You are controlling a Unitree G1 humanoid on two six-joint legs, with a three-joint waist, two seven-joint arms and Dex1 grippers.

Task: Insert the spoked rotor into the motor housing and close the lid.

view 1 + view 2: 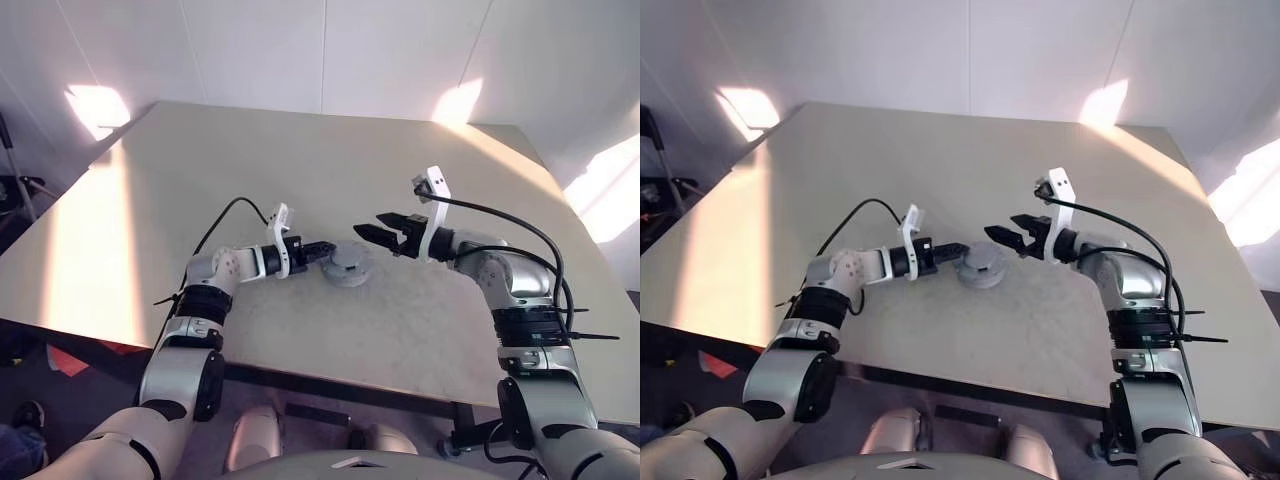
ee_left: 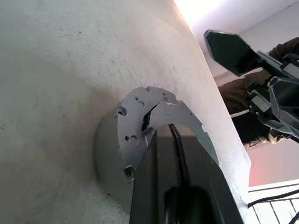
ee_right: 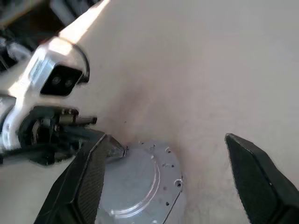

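The lid (image 1: 350,262), a flat grey metal disc with small holes, lies on top of the round motor housing (image 2: 105,154) near the table's middle. Only the housing's side wall shows under the lid. The spoked rotor is hidden. My left gripper (image 1: 325,252) is shut, and its tips rest on the lid's left edge (image 2: 135,126). My right gripper (image 1: 375,230) hangs open a little above and to the right of the lid, with nothing between its fingers (image 3: 88,177). In the right wrist view the lid (image 3: 135,186) lies below the open jaws.
The beige table (image 1: 300,160) stretches far behind and to both sides. Its front edge (image 1: 330,385) runs close below the arms. Black cables (image 1: 225,215) trail from both wrists.
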